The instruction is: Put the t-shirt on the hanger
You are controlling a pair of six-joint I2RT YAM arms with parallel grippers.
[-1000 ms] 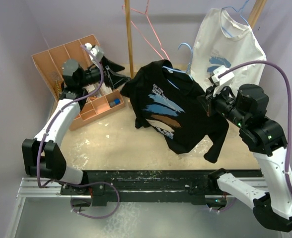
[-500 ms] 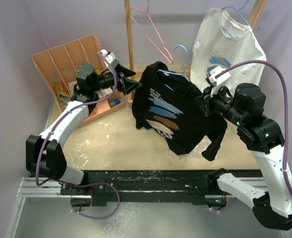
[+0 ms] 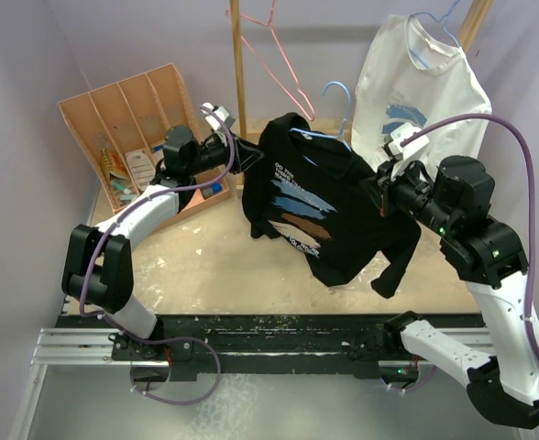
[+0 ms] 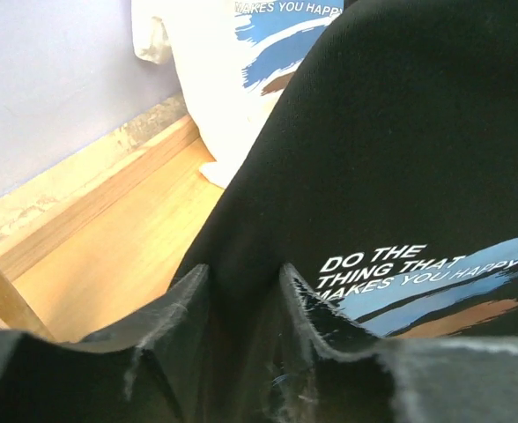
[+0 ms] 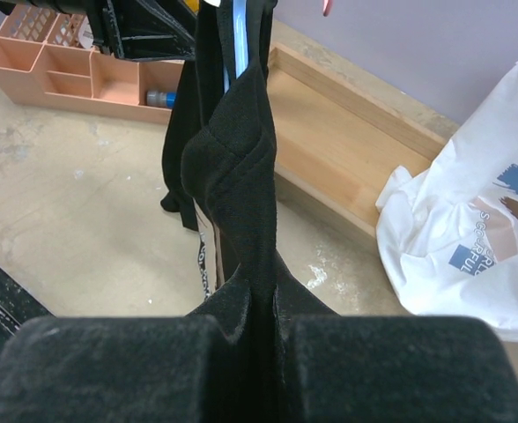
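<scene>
The black t-shirt (image 3: 324,220) hangs in the air over the table's middle, its blue graphic and white lettering facing up. The light-blue hanger (image 3: 336,93) sits in its collar with the hook sticking up behind. My right gripper (image 3: 379,188) is shut on a fold of the shirt's left shoulder, which shows in the right wrist view (image 5: 237,150) with the hanger wire (image 5: 241,40) above it. My left gripper (image 3: 251,158) is at the shirt's right sleeve. In the left wrist view its fingers (image 4: 193,295) stand apart with black cloth (image 4: 400,159) between them.
A white t-shirt (image 3: 425,82) hangs on its own hanger at the back right. A pink-red hanger (image 3: 283,60) hangs by a wooden pole (image 3: 239,73). An orange divided organizer (image 3: 127,115) stands at the back left. The arm rail (image 3: 269,330) runs along the near edge.
My left arm has swung right from the organizer to the shirt's right sleeve. The shirt and hanger have shifted slightly. The right arm has hardly moved.
</scene>
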